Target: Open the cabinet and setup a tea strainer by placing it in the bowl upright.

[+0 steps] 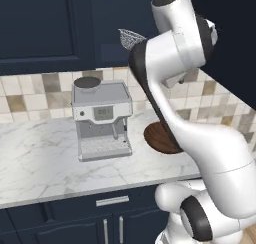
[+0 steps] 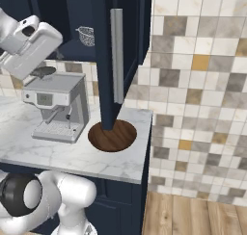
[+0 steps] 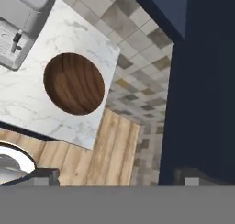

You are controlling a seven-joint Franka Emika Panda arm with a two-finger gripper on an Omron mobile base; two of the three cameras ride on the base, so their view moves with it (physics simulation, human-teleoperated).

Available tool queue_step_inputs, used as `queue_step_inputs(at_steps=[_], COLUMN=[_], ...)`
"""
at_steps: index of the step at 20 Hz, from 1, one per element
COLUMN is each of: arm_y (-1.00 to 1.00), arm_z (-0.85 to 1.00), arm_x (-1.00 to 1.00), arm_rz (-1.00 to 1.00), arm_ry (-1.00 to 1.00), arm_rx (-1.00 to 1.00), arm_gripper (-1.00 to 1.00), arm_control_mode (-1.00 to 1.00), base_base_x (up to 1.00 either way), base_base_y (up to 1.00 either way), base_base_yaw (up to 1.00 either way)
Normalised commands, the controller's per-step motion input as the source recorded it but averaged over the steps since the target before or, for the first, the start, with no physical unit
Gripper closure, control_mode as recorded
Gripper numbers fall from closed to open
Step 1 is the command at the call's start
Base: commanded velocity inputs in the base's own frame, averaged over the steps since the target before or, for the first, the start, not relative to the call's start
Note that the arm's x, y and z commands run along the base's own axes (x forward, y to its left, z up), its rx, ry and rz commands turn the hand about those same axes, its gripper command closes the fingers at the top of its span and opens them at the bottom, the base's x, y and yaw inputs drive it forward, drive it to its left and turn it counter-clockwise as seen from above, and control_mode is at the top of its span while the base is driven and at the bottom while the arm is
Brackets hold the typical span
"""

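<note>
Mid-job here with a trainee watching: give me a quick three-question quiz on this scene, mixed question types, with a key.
1. True or false: the cabinet door stands open.
2. Where is the tea strainer now?
A. in the bowl
B. inside the cabinet
C. on the coffee machine
3. Fill in: the bowl sits on the marble counter to the ____ of the coffee machine, in the right base view.

Key:
1. True; the door with its silver bar handle is swung out.
2. B.
3. Right. The end effector, with its fingers wide apart, holds nothing.
</note>
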Motion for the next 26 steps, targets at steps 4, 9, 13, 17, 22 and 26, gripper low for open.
queue_step_inputs(at_steps=[4,9,13,17,22,26], arm_y=[0.53,0.04,-0.04,0.0,-0.01,0.0], arm_z=[-0.01,0.0,0.14,0.03,0.0,0.03], arm_x=[0.62,0.51,0.17,0.0,0.09,0.49], arm_rz=[0.02,0.22,0.17,0.0,0.0,0.05], arm_ry=[-0.3,-0.57,-0.27,0.0,0.0,0.0], arm_rx=[0.3,0.01,-0.06,-0.04,0.0,0.0], arm_gripper=[-1.0,-1.0,-1.0,-1.0,-1.0,-1.0], arm_control_mode=[-1.0,-1.0,-1.0,-1.0,-1.0,-1.0], base_base_x=[0.0,0.0,0.0,0.0,0.0,0.0], base_base_y=[0.0,0.0,0.0,0.0,0.0,0.0], base_base_yaw=[0.0,0.0,0.0,0.0,0.0,0.0])
